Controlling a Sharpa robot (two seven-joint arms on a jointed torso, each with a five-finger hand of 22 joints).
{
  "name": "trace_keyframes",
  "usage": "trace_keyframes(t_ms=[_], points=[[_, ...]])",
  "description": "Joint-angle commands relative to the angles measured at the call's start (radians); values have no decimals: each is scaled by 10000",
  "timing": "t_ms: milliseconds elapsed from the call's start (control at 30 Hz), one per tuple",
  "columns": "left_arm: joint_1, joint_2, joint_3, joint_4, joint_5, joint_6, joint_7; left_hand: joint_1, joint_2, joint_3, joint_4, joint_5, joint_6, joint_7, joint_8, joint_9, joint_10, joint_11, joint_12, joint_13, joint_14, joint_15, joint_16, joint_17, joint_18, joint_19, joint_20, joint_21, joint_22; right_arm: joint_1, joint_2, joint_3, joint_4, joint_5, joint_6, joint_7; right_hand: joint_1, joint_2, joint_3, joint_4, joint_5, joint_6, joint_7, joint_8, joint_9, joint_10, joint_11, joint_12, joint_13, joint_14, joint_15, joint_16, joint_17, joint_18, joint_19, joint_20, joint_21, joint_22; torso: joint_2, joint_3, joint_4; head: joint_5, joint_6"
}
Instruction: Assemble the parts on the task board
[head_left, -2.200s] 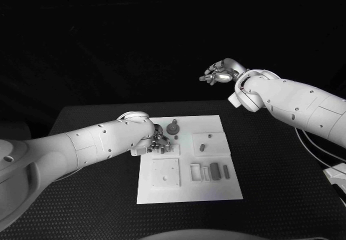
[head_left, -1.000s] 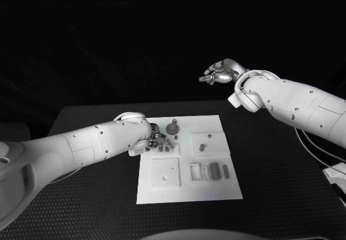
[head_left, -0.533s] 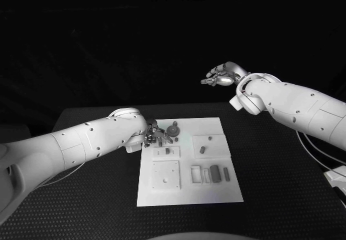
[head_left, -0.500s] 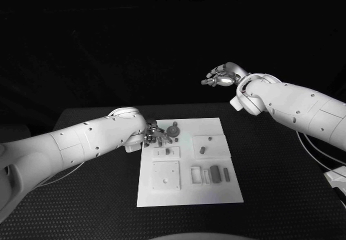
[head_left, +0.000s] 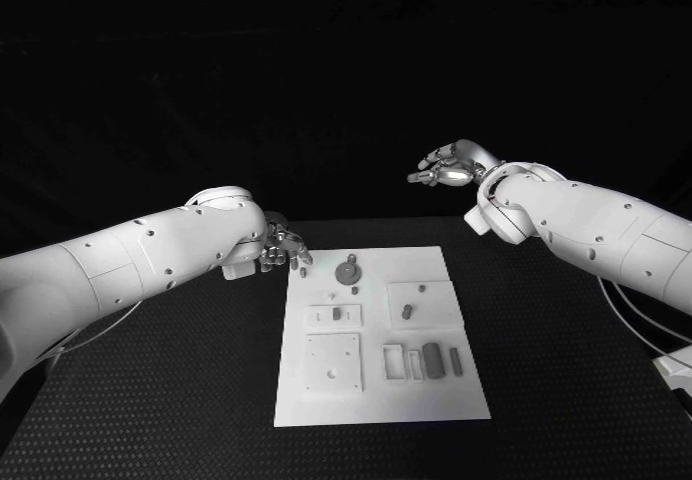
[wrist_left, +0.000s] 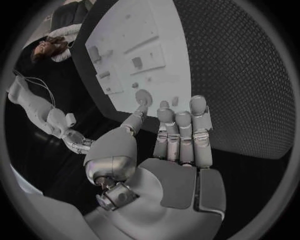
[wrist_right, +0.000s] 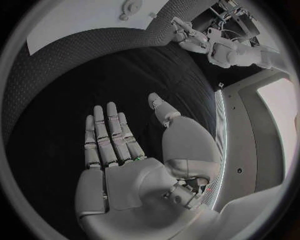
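The white task board (head_left: 378, 390) lies in the middle of the black table. On it are a round grey part (head_left: 348, 270), a small part (head_left: 338, 313) in a low plate, an oblong part (head_left: 408, 308) in a square plate, and several bars (head_left: 434, 358) side by side. My left hand (head_left: 281, 248) hovers off the board's far left corner, holding nothing. In the left wrist view that hand (wrist_left: 175, 145) has bent fingers, with the board (wrist_left: 128, 30) and round part (wrist_left: 142, 96) beyond them. My right hand (head_left: 450, 165) is raised behind the table, palm (wrist_right: 134, 170) flat and empty.
A square plate with holes (head_left: 333, 360) lies at the board's near left. Black table (head_left: 159, 400) surrounds the board on all sides. In the right wrist view the board's far edge (wrist_right: 81, 20) and my left arm (wrist_right: 215, 47) are seen.
My left hand has drawn back from the small plate on the board's left side to off its far left corner, uncovering the small part there. The right hand has barely moved.
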Motion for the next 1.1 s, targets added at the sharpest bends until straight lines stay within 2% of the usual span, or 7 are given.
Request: trace_keyframes(t_ms=[33, 200, 433, 667, 767, 967, 1100], points=[[-47, 206, 0, -185, -885, -25, 101, -62, -104, -10, 17, -10, -113, 88, -61, -39, 12, 61, -22, -26, 77, 40, -33, -25, 193, 50, -112, -43, 148, -15, 11, 2, 16, 106, 63, 119, 92, 34, -7, 56, 20, -66, 648, 65, -10, -29, 34, -66, -30, 63, -15, -14, -10, -159, 65, -35, -35, 19, 36, -24, -18, 26, 63], [-197, 580, -5, -820, -1159, -4, 192, -207, -235, -35, 163, -13, -263, 141, -185, -152, 15, 108, -38, -49, 94, 71, -57, -50, 223, 71, -95, -90, 142, -16, 14, 2, -3, 107, 30, 138, 90, 30, -8, 59, 20, -74, 650, 65, -12, -33, 38, -74, -47, 58, -16, -25, -21, -156, 78, -37, -41, 27, 65, -40, -10, 53, 97], [-406, 1001, -13, -1739, -1406, -147, 316, -320, -396, -9, 313, -14, -512, 232, -396, -368, -7, 192, -46, -66, 93, 134, -75, -66, 270, 78, -46, -145, 152, -16, 37, 2, -18, 108, 24, 149, 98, 29, -5, 57, 20, -86, 654, 68, -17, -41, 45, -89, -81, 21, -2, -61, -48, -154, 91, -40, -58, 41, 58, -34, -36, 89, 157], [-480, 1178, -13, -2214, -1486, -202, 530, -357, -527, 1, 360, -14, -558, 262, -446, -450, -19, 222, -41, -69, 94, 162, -78, -69, 300, 86, -15, -165, 163, -16, 24, 2, -5, 110, 3, 157, 100, 29, -5, 57, 20, -91, 655, 70, -19, -42, 48, -94, -96, 5, 6, -77, -60, -155, 97, -40, -68, 48, 90, -44, -65, 78, 187], [-540, 1257, -15, -2365, -1484, -463, 674, -346, -578, 10, 357, -14, -551, 264, -448, -467, -16, 225, -33, -67, 100, 166, -73, -68, 311, 93, -9, -168, 167, -16, 26, 3, 8, 111, -9, 162, 100, 25, -7, 57, 20, -92, 656, 71, -20, -42, 48, -95, -102, 0, 9, -82, -65, -155, 98, -40, -72, 51, 96, -37, -67, 96, 218], [-620, 1444, -13, -2706, -1435, -382, 743, -322, -788, 23, 342, -14, -560, 272, -466, -520, -4, 231, -12, -65, 127, 172, -57, -63, 337, 134, 2, -162, 179, -16, 52, 3, 2, 113, -8, 163, 107, 24, -6, 53, 20, -97, 656, 74, -22, -40, 50, -99, -122, -29, 22, -106, -82, -156, 101, -41, -88, 61, 107, -54, -75, 72, 225], [-674, 1584, -13, -2969, -1431, -185, 829, -324, -879, 74, 379, -13, -769, 333, -607, -643, -33, 288, -17, -73, 118, 213, -65, -66, 361, 134, 30, -184, 181, -16, 53, 3, 10, 113, -6, 165, 108, 23, -8, 53, 20, -101, 658, 76, -24, -39, 51, -102, -135, -46, 30, -121, -93, -158, 102, -41, -98, 67, 91, -42, -64, 55, 223]])
